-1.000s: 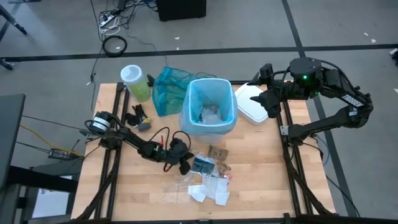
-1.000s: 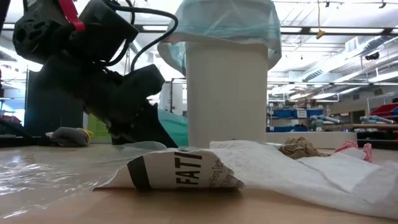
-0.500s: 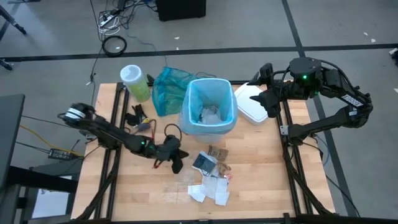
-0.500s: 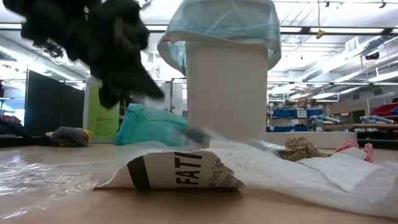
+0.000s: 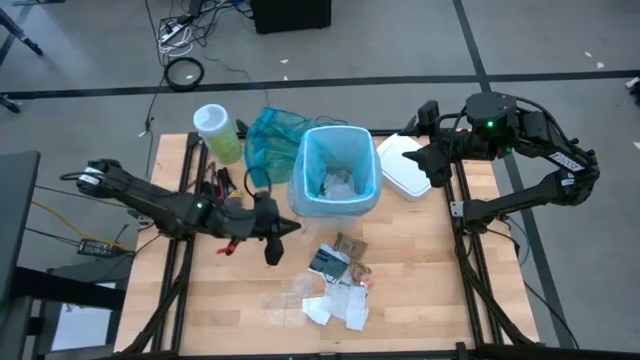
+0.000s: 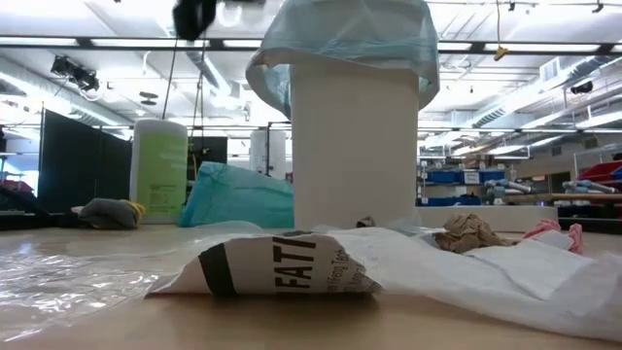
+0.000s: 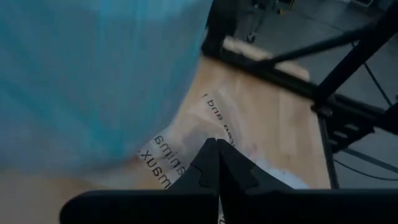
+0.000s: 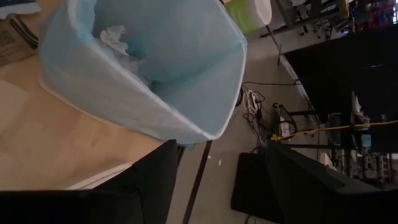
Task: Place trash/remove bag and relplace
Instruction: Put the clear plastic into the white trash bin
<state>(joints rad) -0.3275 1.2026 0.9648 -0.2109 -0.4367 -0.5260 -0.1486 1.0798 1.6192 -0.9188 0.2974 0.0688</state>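
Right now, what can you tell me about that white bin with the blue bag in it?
The bin is a white plastic tub standing upright near the table's far edge. A thin, see-through light blue bag lines it, folded over the rim and hanging partway down the outside. Crumpled white paper lies inside. A darker teal bag sits against its left side.

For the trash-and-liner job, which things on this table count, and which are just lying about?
Part of the job:
- bin with its light blue liner
- crumpled paper already inside it
- scraps on the table in front of the bin
- teal bag beside the bin

Just lying about:
- green wipes tub
- white lid
- grey cloth
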